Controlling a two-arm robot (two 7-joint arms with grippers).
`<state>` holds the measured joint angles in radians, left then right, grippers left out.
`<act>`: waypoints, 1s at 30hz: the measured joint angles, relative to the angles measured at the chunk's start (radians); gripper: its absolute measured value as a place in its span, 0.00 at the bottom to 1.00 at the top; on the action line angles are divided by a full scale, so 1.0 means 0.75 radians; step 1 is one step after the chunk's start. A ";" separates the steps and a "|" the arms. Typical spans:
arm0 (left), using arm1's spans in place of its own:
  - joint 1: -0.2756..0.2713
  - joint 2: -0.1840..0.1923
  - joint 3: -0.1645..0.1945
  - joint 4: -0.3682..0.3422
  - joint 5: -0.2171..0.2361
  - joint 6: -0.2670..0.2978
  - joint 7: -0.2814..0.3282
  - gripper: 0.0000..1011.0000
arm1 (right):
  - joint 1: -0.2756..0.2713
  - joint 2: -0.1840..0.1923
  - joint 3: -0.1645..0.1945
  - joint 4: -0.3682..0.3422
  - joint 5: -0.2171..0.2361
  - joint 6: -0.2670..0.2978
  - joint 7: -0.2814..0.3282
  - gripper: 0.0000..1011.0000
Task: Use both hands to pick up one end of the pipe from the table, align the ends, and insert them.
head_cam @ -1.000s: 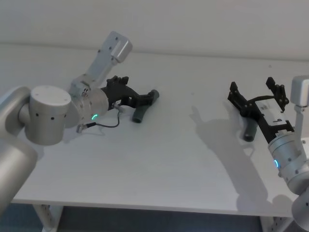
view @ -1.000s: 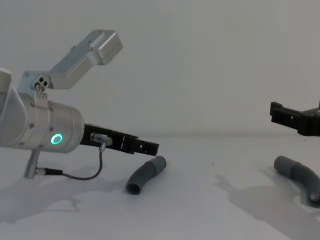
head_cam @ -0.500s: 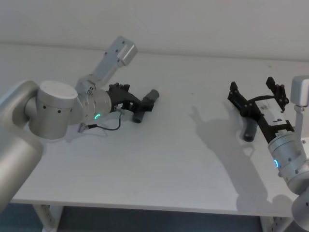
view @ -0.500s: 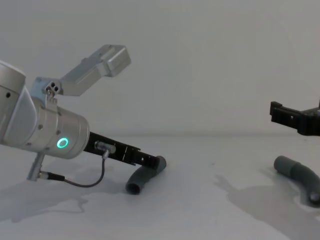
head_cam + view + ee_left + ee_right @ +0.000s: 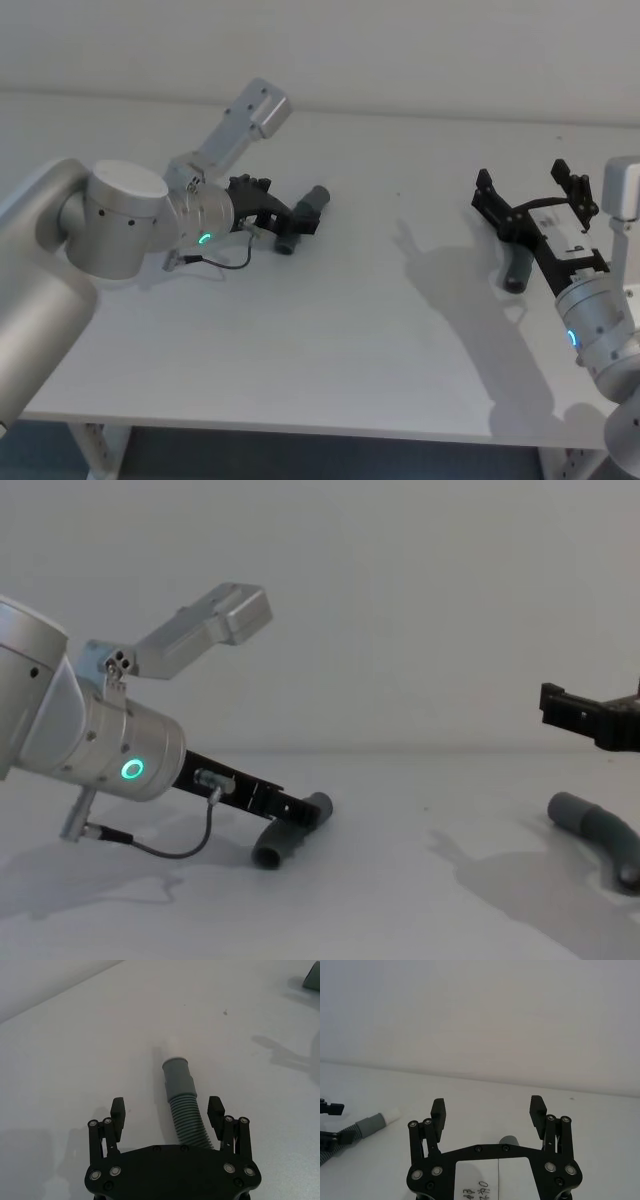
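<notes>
The left pipe piece (image 5: 186,1110) is seen as matt grey plastic, ribbed along its body and smooth at the collar (image 5: 177,1077). The left gripper (image 5: 166,1107) and right gripper (image 5: 488,1106) are finished in matt black and studded with small shiny metal screws (image 5: 229,1168). The left arm (image 5: 100,742) is cased in satin silver metal. The table (image 5: 350,330) is shown smooth, matt and pale.

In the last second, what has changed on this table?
The left gripper dropped lower and slid forward, so its open fingers now straddle the left pipe piece, not yet gripping it. The right gripper stayed open above the right pipe piece; both pieces lie unmoved on the table.
</notes>
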<state>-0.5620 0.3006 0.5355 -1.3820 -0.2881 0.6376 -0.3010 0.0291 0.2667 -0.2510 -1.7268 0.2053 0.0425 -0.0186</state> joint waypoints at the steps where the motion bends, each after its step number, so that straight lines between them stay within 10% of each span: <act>1: -0.003 -0.002 0.000 0.006 0.001 0.001 -0.003 0.99 | 0.000 0.000 0.000 0.000 0.000 0.000 0.000 0.99; 30: -0.028 -0.053 -0.008 0.103 0.008 0.007 -0.041 0.92 | 0.000 0.000 0.000 0.000 0.000 0.000 0.000 0.99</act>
<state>-0.5830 0.2612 0.5297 -1.3047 -0.2822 0.6425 -0.3318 0.0290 0.2667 -0.2510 -1.7268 0.2054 0.0424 -0.0186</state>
